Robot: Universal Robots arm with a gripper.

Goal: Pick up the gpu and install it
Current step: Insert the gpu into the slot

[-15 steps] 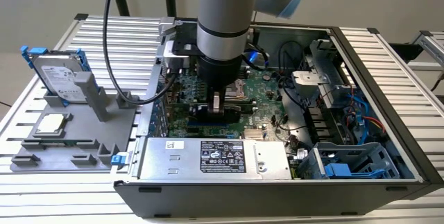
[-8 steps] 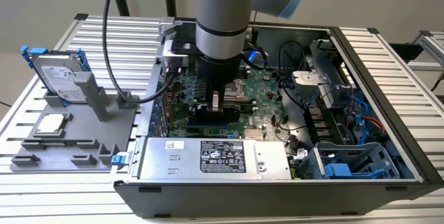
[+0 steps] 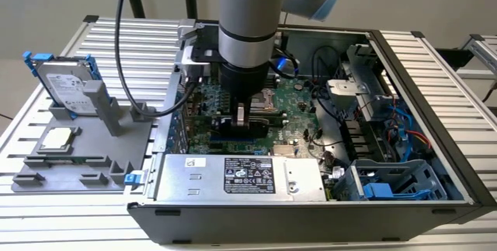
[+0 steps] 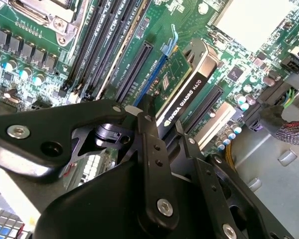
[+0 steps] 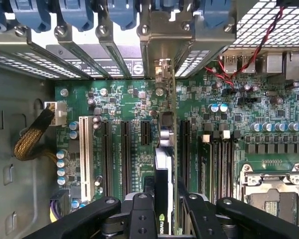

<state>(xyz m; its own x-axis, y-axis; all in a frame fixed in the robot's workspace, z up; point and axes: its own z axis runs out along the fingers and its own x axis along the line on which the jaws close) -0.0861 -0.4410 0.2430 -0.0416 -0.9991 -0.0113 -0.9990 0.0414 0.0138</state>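
Gripper (image 4: 162, 127) clamped on gpu (image 4: 182, 99), fingers either side of card's top edge in both wrist views. Gpu (image 5: 163, 172) stands on edge over motherboard (image 5: 129, 99), lined up w/ long blue slot; whether seated, can't tell. Beyond card, rear slot brackets (image 5: 154, 35). Exterior view: arm reaches down into open pc case (image 3: 435, 88); hard drive (image 3: 66, 85) on gray holder at exterior view's left.

Memory slots (image 4: 102, 45) and rear slot brackets (image 5: 89, 45) hem the gpu (image 4: 182, 99) closely.
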